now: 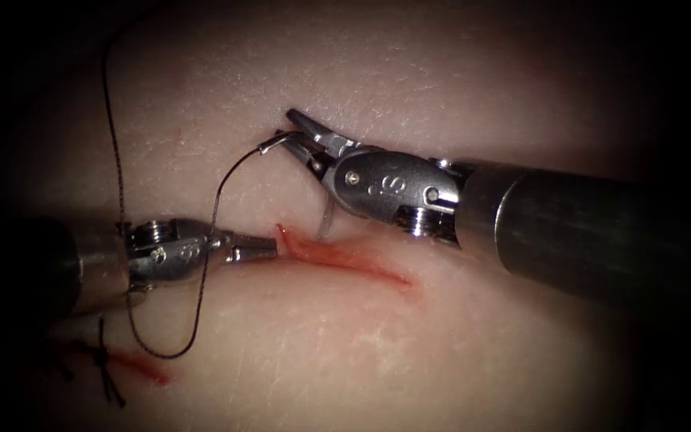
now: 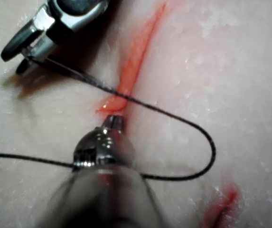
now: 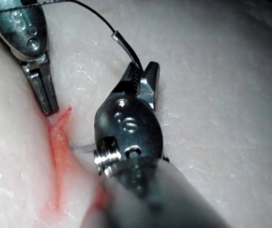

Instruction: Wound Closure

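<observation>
**Inspector:** Endoscope view, count?

**Assistant:** Two tools, one needle, one thread, two cuts, two knots. The right tool (image 1: 297,136) clamps the needle (image 1: 275,142) close to its tail, at twelve o'clock from the long cut's (image 1: 345,260) left end. The left tool (image 1: 253,250) is closed, its tip touching that end. Whether it pinches the tissue (image 1: 441,80) I cannot tell. The thread (image 1: 217,200) loops from the needle's tail across the left tool. The short cut (image 1: 141,366), with the knots (image 1: 101,356), lies at seven o'clock from the left tool.

**Inspector:** Left wrist view?

**Assistant:** One closed tip at the red flap. One thread runs past it to the right tool.

**Inspector:** Right wrist view?

**Assistant:** The grip near the tail is confirmed. The needle's curve reaches the long cut. Whether it enters the tissue is unclear.
</observation>
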Tool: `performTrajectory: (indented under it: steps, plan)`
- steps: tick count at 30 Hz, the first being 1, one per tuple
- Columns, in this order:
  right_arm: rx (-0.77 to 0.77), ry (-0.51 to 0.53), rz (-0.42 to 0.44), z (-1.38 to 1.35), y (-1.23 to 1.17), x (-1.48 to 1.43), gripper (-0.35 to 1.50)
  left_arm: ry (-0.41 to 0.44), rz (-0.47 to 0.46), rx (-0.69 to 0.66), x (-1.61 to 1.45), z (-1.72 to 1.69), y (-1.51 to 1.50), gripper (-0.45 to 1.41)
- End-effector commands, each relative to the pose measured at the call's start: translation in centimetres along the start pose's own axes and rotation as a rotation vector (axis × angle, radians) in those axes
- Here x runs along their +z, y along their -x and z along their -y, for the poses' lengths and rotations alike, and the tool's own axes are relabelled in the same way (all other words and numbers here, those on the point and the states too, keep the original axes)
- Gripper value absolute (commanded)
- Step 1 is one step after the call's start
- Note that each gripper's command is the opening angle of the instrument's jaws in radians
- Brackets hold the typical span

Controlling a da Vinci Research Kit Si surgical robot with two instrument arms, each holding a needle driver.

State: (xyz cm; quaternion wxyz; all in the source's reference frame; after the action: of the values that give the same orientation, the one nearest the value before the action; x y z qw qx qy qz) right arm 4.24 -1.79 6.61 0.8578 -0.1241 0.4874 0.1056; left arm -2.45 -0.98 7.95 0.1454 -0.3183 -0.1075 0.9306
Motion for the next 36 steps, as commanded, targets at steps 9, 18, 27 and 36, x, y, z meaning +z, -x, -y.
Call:
performTrajectory:
  steps: [9, 18, 27, 36]
  plan:
    - [0.026, -0.023, 0.006, 0.25, 0.10, 0.11, -0.35, 0.002, -0.003, 0.000, 0.10, -0.04, 0.03, -0.40]
    - [0.047, -0.030, 0.002, 0.29, 0.08, 0.10, -0.35, 0.002, -0.003, 0.000, 0.10, -0.04, 0.03, -0.40]
    - [0.078, -0.085, -0.010, -0.04, -0.01, 0.05, -0.35, 0.001, -0.002, -0.001, 0.10, -0.05, 0.02, -0.42]
    - [0.079, -0.062, -0.001, -0.10, -0.07, -0.24, -0.35, 0.000, -0.002, -0.003, 0.11, -0.05, 0.00, -0.42]
